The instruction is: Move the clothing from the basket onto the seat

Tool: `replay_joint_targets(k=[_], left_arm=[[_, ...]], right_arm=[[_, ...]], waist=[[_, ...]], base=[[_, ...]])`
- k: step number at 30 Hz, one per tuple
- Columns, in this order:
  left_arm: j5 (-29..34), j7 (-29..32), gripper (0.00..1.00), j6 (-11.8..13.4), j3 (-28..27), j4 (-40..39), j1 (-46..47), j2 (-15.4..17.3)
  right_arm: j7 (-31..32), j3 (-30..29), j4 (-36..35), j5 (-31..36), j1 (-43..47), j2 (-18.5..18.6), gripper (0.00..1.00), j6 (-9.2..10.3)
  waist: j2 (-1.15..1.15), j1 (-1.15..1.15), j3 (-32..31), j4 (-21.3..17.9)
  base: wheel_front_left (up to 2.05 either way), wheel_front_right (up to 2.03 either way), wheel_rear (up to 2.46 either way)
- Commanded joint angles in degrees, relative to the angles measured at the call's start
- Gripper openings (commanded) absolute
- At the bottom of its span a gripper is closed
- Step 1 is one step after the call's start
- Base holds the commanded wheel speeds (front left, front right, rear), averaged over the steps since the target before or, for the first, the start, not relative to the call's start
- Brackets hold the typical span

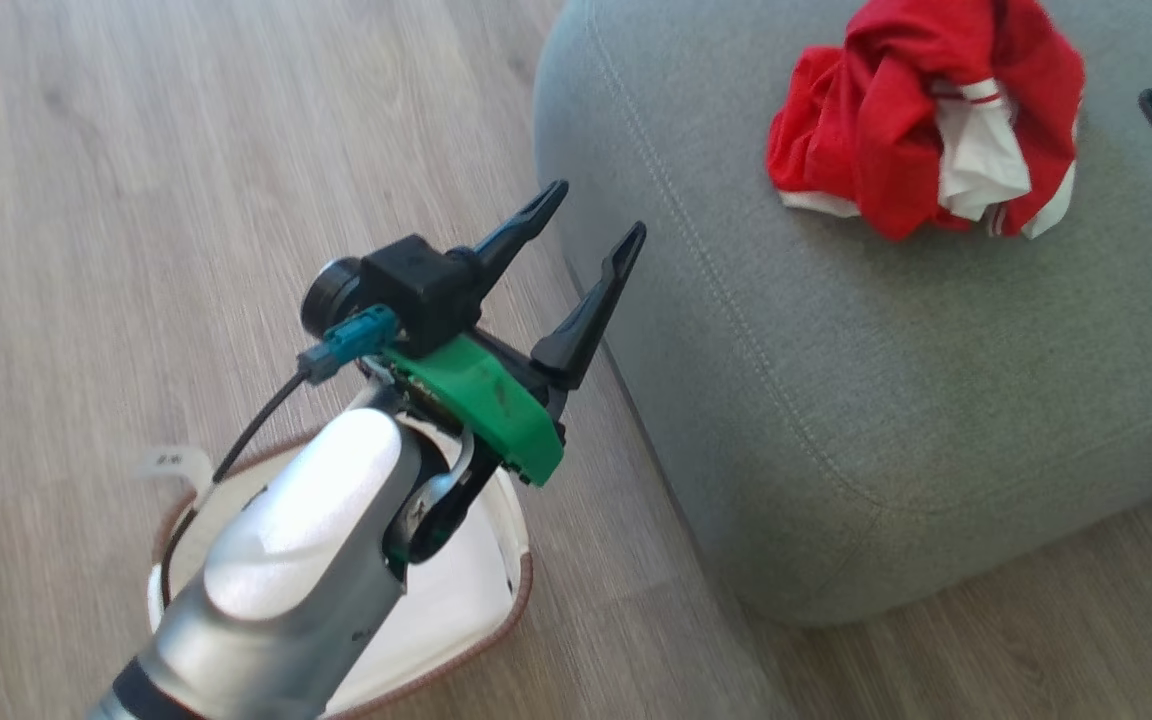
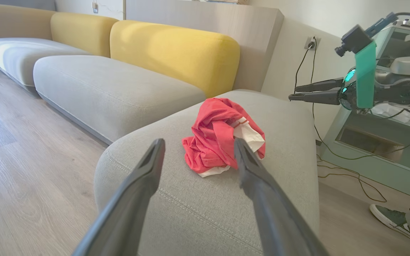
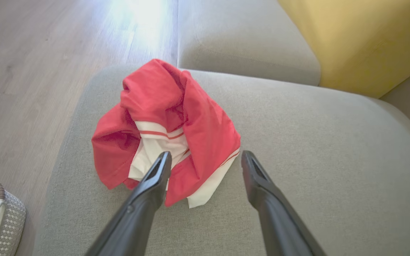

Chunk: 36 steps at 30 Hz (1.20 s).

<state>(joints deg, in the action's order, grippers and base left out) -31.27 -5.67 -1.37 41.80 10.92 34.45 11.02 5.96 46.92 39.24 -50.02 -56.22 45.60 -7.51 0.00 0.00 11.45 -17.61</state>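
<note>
Head view: the clothing [image 1: 921, 130] is seen as a crumpled red and white heap at the upper right of the frame, resting on the grey-green seat [image 1: 836, 420] and held by neither gripper. The left gripper [image 1: 596, 210] is placed at the frame's centre, just left of the seat's edge, its two dark fingers spread apart with nothing between them. At the lower left, the basket [image 1: 511, 585] is partly hidden under the pale forearm [image 1: 296, 540]; no red is seen in the white inside that shows. In the right wrist view, the right gripper [image 3: 206, 155] is shown with fingers parted and empty, at the heap's lower edge. Whether the heap is one garment or two cannot be told. The placing step is judged done or nearly so. Next, the covered part of the basket should be checked, and any garment found there carried across.
</note>
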Motion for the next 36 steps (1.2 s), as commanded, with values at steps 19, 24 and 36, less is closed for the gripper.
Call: replay_joint_targets(k=[19,24,36], left_arm=[[-2.4,-1.9,1.0,6.1,-6.3,-7.7,-8.7,6.8],[-2.9,-2.9,1.0,8.1,-8.0,-9.0,-11.3,8.1],[-3.1,-6.5,1.0,14.1,-12.9,-9.6,-19.5,11.8]], right_arm=[[-12.3,-15.6,-13.7,4.1,18.3,3.9,1.0,0.02],[-14.6,-26.3,-17.1,8.8,27.2,-0.1,1.0,0.02],[-14.8,-44.6,-34.5,23.1,47.9,-17.9,1.0,0.02]], waist=[[0.0,0.0,-9.6,7.6],[0.0,0.0,-11.1,10.7],[0.0,0.0,-12.9,16.0]], base=[[0.0,0.0,0.0],[0.0,0.0,0.0],[0.0,0.0,0.0]])
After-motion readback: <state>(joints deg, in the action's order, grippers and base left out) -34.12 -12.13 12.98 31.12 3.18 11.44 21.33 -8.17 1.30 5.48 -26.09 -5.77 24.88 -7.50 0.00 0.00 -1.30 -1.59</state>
